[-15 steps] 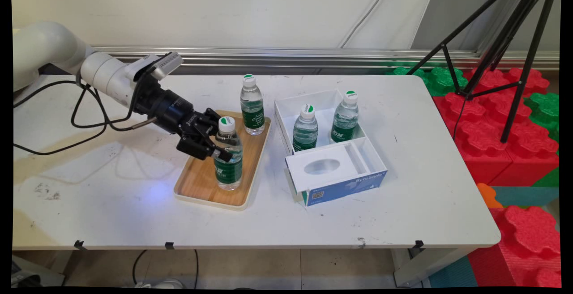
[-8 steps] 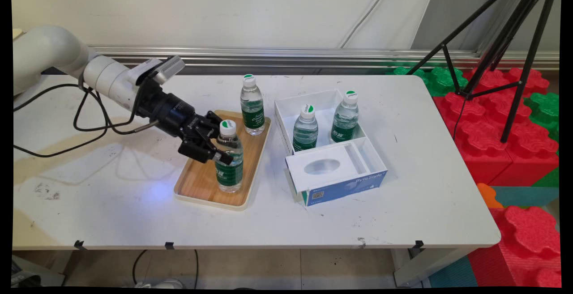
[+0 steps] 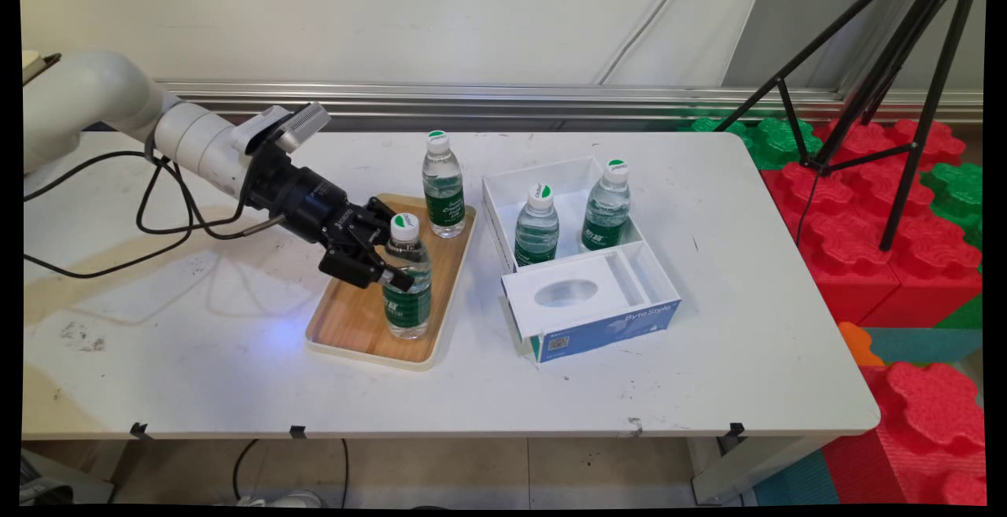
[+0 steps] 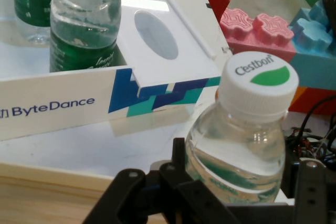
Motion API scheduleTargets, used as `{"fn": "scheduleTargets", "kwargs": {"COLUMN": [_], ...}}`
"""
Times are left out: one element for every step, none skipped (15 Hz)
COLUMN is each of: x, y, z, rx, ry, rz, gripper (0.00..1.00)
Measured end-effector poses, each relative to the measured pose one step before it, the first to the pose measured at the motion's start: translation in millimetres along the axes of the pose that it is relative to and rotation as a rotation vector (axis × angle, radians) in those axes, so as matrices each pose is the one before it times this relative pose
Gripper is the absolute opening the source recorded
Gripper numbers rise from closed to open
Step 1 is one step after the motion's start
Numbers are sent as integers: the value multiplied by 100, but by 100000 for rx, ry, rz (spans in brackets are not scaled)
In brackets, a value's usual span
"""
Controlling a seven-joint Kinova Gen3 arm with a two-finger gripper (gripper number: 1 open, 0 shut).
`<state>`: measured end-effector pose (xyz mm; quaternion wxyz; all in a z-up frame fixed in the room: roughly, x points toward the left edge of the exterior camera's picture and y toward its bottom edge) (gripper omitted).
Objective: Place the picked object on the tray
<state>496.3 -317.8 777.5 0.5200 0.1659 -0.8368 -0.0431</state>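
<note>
One bottle [image 3: 407,281] is sitting clamped in the gripper [image 3: 384,261] near the wooden tray [image 3: 346,320]'s right edge, another bottle [image 3: 443,186] standing at its far edge, open table [image 3: 197,360] lying left.

in the hand view the held bottle [image 4: 241,145] is cut off below its shoulder by the claw [image 4: 231,203] linkage. the two bottles [image 4: 84,19] beyond the box wall [image 4: 58,106] lose their caps at the top edge.
</note>
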Motion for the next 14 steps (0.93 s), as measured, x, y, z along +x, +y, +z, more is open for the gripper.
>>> {"fn": "scheduleTargets", "kwargs": {"x": [-81, -54, -99, -59, -82, -60, -69, -63, -50, -34, -22, -33, -26, -25], "y": [-89, -57, -88, -87, -68, -55, -33, -34, -20, -28, -15, -21, -20, -27], "z": [39, 16, 18, 30, 21, 23, 8, 19, 10, 4, -1, -8, 1, 5], "rx": [68, 36, 100, 24, 34, -10, 11, -64, -126, -64, -43, -27, -24, -40], "ry": [-26, -7, -41, -34, -37, -39, -27, -32, 35, 34, 31, 32, -1, 33], "rz": [136, 44, 122, 108, 69, 53, 113, 122, 187, 229, 131, 278, 139, 251], "gripper": [0, 0, 0, 0, 0, 0, 0, 0, 0, 0, 0, 100, 100, 100]}}
